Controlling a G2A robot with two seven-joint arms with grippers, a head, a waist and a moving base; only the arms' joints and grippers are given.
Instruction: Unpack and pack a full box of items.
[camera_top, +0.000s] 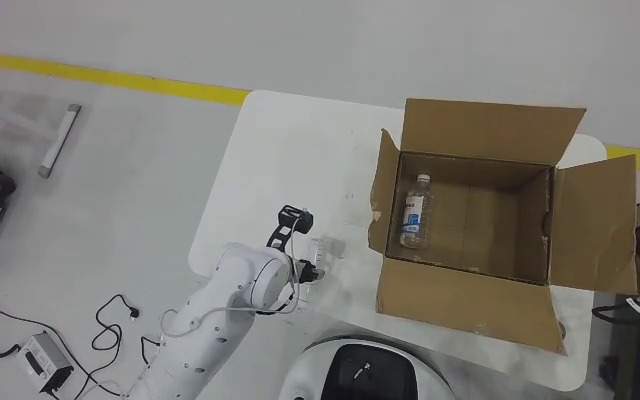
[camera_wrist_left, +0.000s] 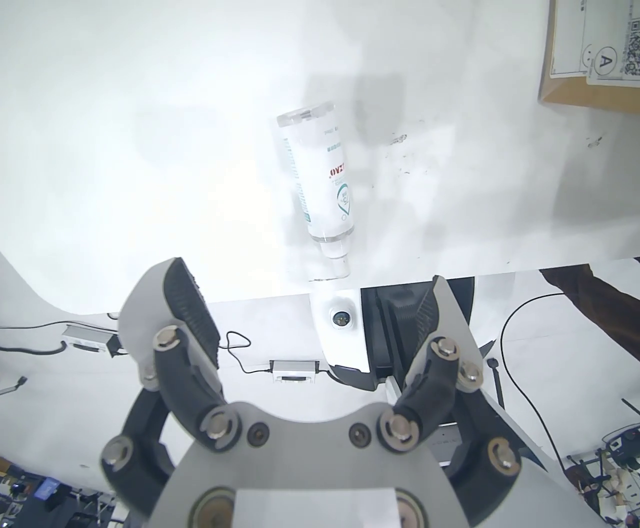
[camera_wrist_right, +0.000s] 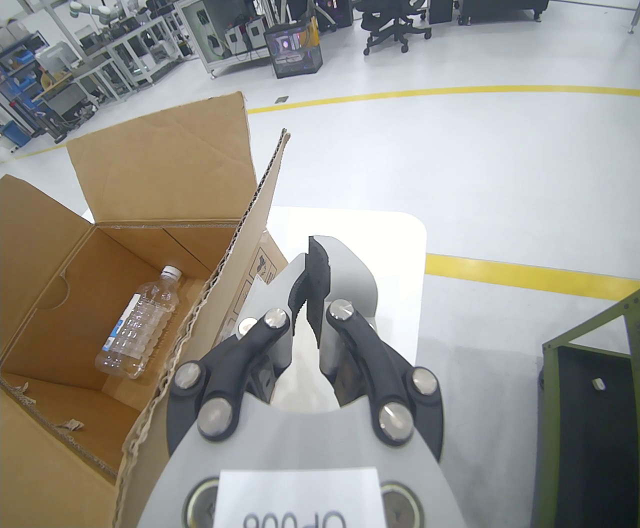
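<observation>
Nearest us, at 6 to 7 o'clock on the table, the left arm hangs over the near edge. The left gripper has its claw spread wide and grips nothing. Just past it a white bottle lies on its side on the bare tabletop, narrow neck toward the table edge and the claw. In the top view this bottle is a pale blur half lost against the white surface and the arm, so we cannot make out its outline there.

Farther along, at about 3 o'clock, stands the open cardboard box, with its 3 o'clock flap cut off at the view's border. Inside, against the 9 o'clock wall, a clear water bottle lies flat, cap toward 12 o'clock. The floor along the box's near wall is hidden from us.

The right gripper sits just outside the box, beside a raised flap, its claw pressed together on nothing. The water bottle shows past that flap.
</observation>
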